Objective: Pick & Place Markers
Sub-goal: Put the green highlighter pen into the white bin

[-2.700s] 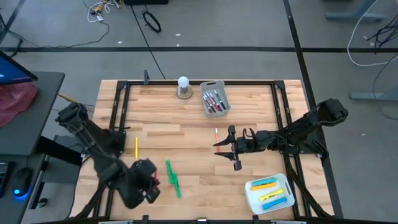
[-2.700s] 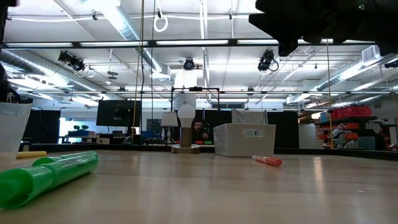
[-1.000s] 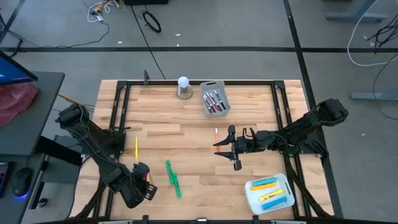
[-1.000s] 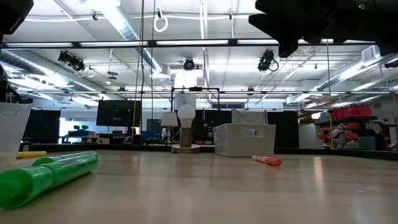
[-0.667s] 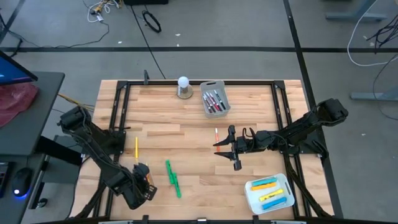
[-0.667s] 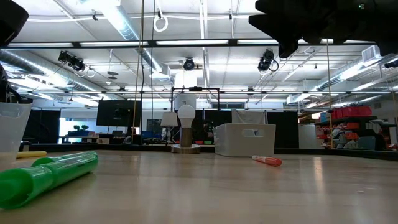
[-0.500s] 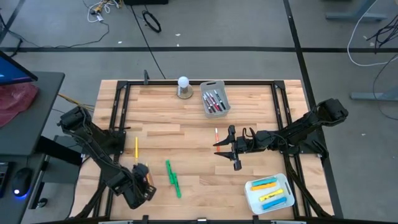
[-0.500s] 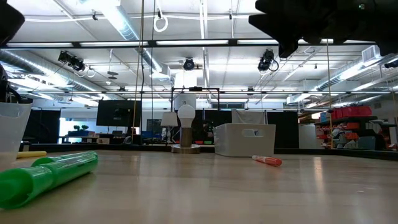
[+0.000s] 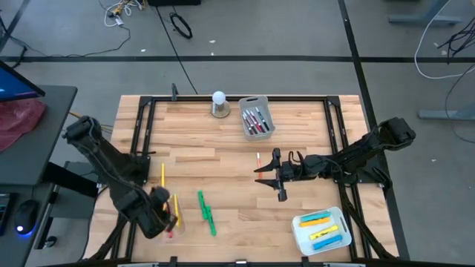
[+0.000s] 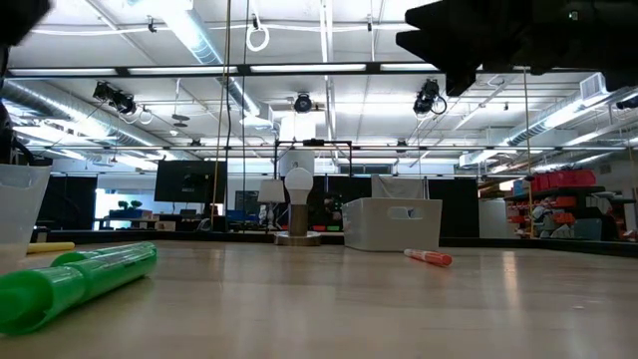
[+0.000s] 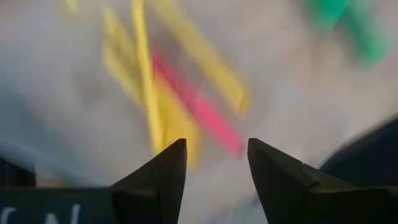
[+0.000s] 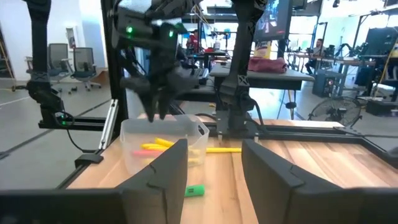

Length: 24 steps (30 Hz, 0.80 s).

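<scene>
The left gripper (image 9: 165, 210) has moved down and toward the table's left side since a moment ago. It now hangs over a clear bin (image 9: 175, 211) at the near left, and its fingers (image 11: 163, 171) are apart with nothing between them. The bin holds yellow markers (image 9: 176, 205) and one pink marker (image 11: 198, 107); how many yellow ones is hard to tell.

Going left to right on the table (image 9: 223, 156): one yellow marker (image 9: 162, 175) lies alone beside the left arm. Two green markers (image 9: 205, 213) lie touching, just right of the bin. One orange marker (image 9: 258, 160) lies near the middle. The right gripper (image 9: 268, 176) has not moved; it waits just beside that marker, fingers apart and empty.

A grey bin (image 9: 257, 117) at the far side holds several dark and red markers. A white tray (image 9: 321, 230) at the near right holds four: one teal, one orange, one yellow, one blue.
</scene>
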Available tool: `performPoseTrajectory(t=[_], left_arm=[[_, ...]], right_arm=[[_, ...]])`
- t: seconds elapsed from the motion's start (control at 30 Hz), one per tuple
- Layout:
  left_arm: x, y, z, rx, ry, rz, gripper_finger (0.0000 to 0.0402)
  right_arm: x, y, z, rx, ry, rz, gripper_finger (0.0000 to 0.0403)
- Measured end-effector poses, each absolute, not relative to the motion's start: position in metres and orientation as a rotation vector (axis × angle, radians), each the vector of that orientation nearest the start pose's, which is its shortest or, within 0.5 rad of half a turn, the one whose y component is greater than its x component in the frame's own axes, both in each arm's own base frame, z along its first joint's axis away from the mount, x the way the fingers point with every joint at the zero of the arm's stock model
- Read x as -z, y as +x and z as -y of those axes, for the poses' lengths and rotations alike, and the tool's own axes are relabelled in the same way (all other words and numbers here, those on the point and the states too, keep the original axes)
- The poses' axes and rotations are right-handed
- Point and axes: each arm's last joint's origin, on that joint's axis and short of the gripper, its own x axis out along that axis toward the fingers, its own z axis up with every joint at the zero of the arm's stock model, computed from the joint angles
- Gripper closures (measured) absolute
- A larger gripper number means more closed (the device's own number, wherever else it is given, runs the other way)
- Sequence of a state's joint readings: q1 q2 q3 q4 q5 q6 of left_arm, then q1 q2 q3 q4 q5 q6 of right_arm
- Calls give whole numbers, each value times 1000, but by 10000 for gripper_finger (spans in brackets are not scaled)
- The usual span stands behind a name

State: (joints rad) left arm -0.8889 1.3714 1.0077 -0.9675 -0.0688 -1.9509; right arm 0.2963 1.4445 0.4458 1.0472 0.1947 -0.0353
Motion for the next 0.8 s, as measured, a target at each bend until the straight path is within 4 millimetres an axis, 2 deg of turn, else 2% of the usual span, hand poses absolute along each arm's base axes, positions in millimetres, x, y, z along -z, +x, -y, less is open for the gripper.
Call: performPoseTrajectory(t=[0.1, 0.23, 0.33, 0.5, 0.7, 0.8], left_arm=[[-245, 159, 170, -621, -870, -1043, 224], [-252, 173, 155, -610, -544, -688, 224], [-254, 186, 143, -674, -371, -529, 225], [-254, 204, 116, -802, -316, -484, 225], [-249, 216, 91, -872, -379, -643, 225], [-248, 217, 83, -906, -390, -667, 225]], right_arm=[[-194, 256, -72, -99, -29, 27, 247], [-193, 256, -72, -100, -24, 10, 247], [-192, 256, -72, -100, -12, 1, 247], [-190, 256, -72, -100, -12, -16, 247], [-189, 256, -72, -100, 4, -30, 247], [-189, 256, -72, -100, 4, -34, 247]])
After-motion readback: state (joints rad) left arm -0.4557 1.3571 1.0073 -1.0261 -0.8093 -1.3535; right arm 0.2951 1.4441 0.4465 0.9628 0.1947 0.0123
